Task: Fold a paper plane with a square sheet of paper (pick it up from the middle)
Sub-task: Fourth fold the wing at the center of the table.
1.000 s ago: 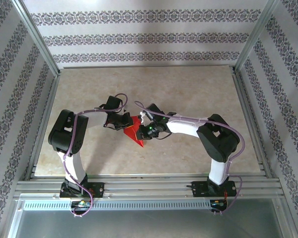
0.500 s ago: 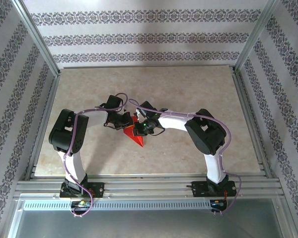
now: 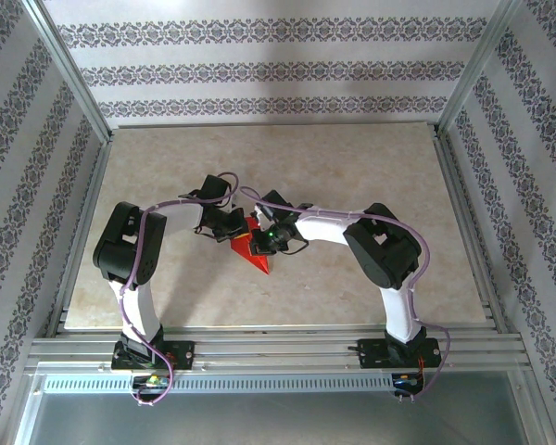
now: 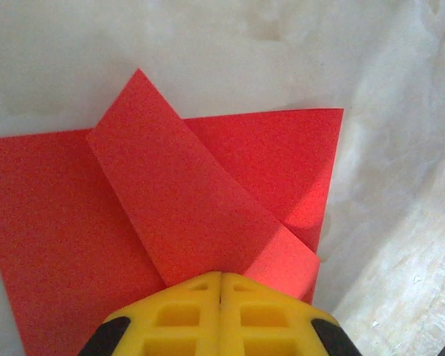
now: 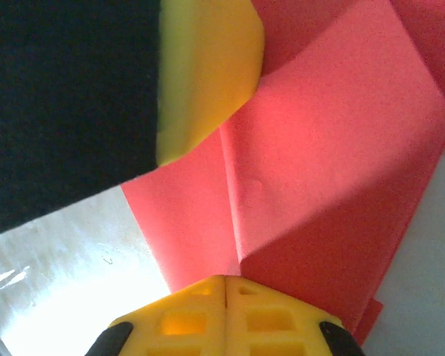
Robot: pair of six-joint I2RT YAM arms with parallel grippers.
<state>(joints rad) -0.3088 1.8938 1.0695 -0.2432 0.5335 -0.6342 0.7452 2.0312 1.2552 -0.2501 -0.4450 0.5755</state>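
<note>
Left gripper [image 4: 221, 282] with yellow fingertips pressed together, over a folded flap of the thin bright red paper sheet [image 3: 257, 258], lying partly creased mid-way across the beige marbled tabletop [image 3: 352, 167], right gripper [image 5: 226, 285] likewise closed tight above a crease.

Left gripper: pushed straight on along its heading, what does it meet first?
The folded red paper, directly ahead of the shut left gripper; depth is unclear, so it may be touching it.

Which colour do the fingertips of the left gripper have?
Yellow. The fingertips of the left gripper show best in the left wrist view.
</note>
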